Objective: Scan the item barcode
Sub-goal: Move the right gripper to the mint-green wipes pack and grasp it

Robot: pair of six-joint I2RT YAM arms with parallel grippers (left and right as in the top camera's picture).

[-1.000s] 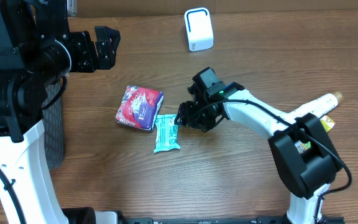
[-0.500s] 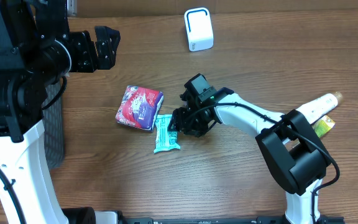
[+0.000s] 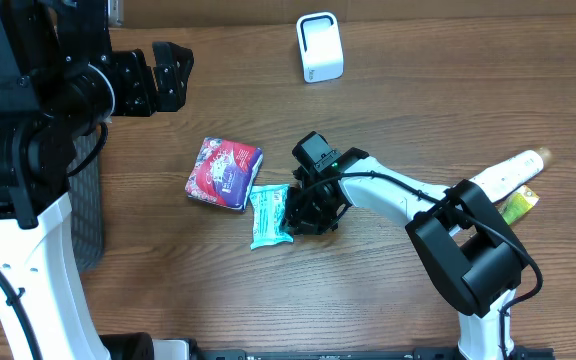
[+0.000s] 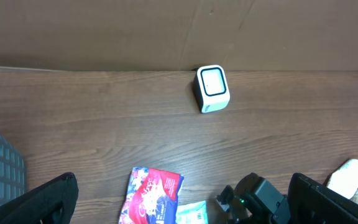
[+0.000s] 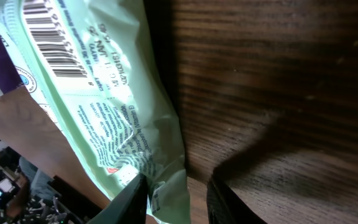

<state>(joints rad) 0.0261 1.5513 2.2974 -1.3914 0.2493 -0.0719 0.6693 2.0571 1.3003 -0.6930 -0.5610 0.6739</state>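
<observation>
My right gripper (image 3: 303, 211) is low over the table (image 3: 388, 300), at the right end of the green packet (image 3: 268, 215), which is the item to scan. In my right wrist view the 2 fingers (image 5: 129, 202) stand only partly open, with a narrow gap, and the edge of the packet lies inside this gap. 1 finger touches the wrapper; between the other finger and the wrapper I see a thin strip of wood. So I cannot tell if I really pinch the packet or only stand around its edge. The packet lies on the wood, just beside the red and purple packet (image 3: 225, 172), and its barcode (image 5: 47, 37) shows in my wrist view. The white scanner (image 3: 320, 47) stands well apart, near the far edge of the table. My left gripper (image 3: 176, 77) hangs over the far left part of the table, jaws wide apart, holding nothing and touching nothing. 1 pale bottle (image 3: 513, 170) lies at the right side.
</observation>
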